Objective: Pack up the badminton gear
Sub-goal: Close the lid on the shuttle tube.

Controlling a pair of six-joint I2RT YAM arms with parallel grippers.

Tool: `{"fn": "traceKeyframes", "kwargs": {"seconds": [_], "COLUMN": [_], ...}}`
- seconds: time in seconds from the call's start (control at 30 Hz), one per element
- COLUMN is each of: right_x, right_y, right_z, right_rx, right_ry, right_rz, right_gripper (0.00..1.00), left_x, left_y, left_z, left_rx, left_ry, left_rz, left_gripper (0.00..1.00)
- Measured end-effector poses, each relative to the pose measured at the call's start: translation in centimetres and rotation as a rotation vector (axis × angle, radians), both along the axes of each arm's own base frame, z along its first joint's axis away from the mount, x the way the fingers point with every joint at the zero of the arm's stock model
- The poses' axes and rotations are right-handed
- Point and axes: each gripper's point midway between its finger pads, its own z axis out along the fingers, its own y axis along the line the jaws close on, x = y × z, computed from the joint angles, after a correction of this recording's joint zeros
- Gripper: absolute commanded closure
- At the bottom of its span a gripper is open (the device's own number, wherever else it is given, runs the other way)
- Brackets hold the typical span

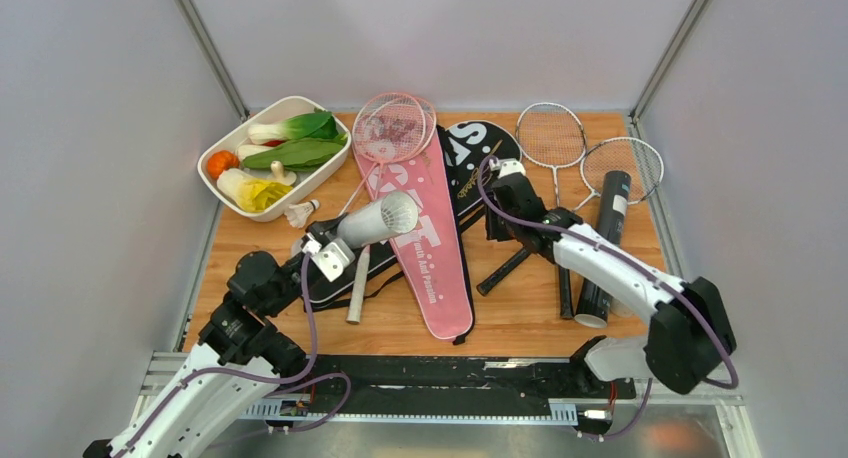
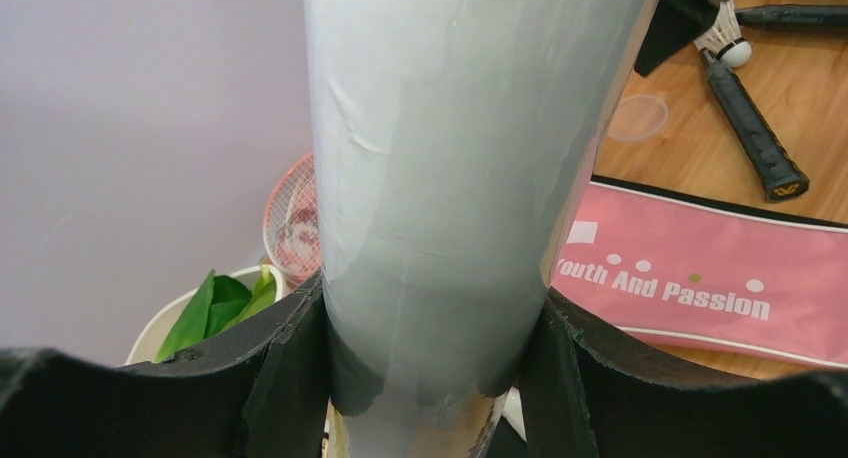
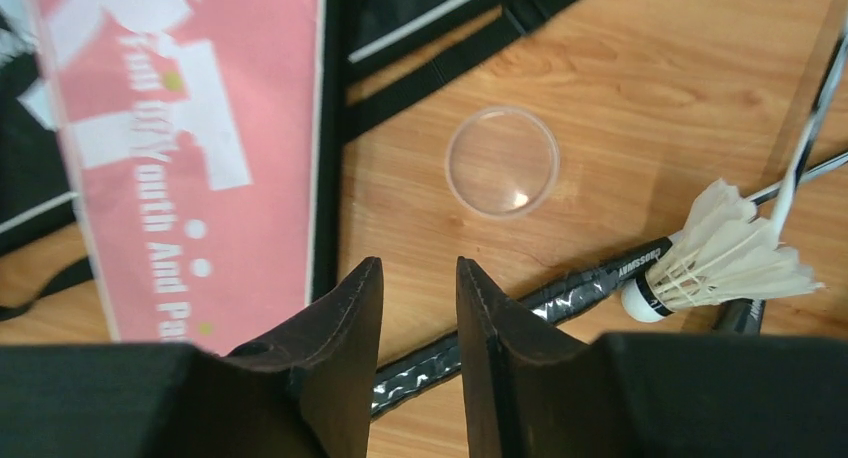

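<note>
While left gripper point(image 2: 433, 313) clamps tube point(image 2: 450, 128), right gripper point(image 3: 418, 278) apart, pink cover point(image 2: 700, 323) "Youth And Passion"

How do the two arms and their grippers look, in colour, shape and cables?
The left arm and right arm have white link shells, black joints and a thin purple cable looping along each. The left gripper and right gripper are black, each with two wedge-shaped fingers, matt and rough-edged. I see small white markings on a black joint of the left arm.
</note>
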Motion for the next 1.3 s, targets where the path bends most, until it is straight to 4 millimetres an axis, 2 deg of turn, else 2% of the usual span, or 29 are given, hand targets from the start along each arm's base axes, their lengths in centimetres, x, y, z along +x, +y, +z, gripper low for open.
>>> {"fn": "traceKeyframes", "kwargs": {"seconds": [0.23, 0.37, 0.47, 0.57, 1.1, 1.3], "right_x": [1.0, 1.3, 1.4, 1.8, 4.7, 5.2], "right_y": [-1.2, -1.8, -2.1, -2.1, -0.3, -0.3], "right_z": [-8.4, -11.5, -13.0, -13.3, -10.8, -12.4], "right_rx": [-0.097, -0.127, -0.139, -0.138, -0.081, -0.103], "right_ry": [0.219, 0.294, 0.328, 0.332, 0.253, 0.280], "right_rz": [0.004, 0.015, 0.023, 0.031, 0.066, 0.072], "right_gripper": [0.69, 0.71, 0.71, 0.71, 0.69, 0.72], "left_x": [0.2, 0.2, 0.2, 0.1, 0.2, 0.3], "left_y": [0.5, 0.6, 0.7, 0.8, 0.7, 0.7], "left_z": [0.8, 0.9, 1.0, 1.2, 0.5, 0.4], "left_rx": [-0.018, -0.021, -0.026, -0.033, -0.021, -0.019], "left_ry": [-0.025, -0.028, -0.032, -0.038, -0.022, -0.020], "left_rz": [0.029, 0.035, 0.040, 0.041, 0.040, 0.040], "left_gripper": [1.00, 1.00, 1.00, 1.00, 1.00, 1.00]}}
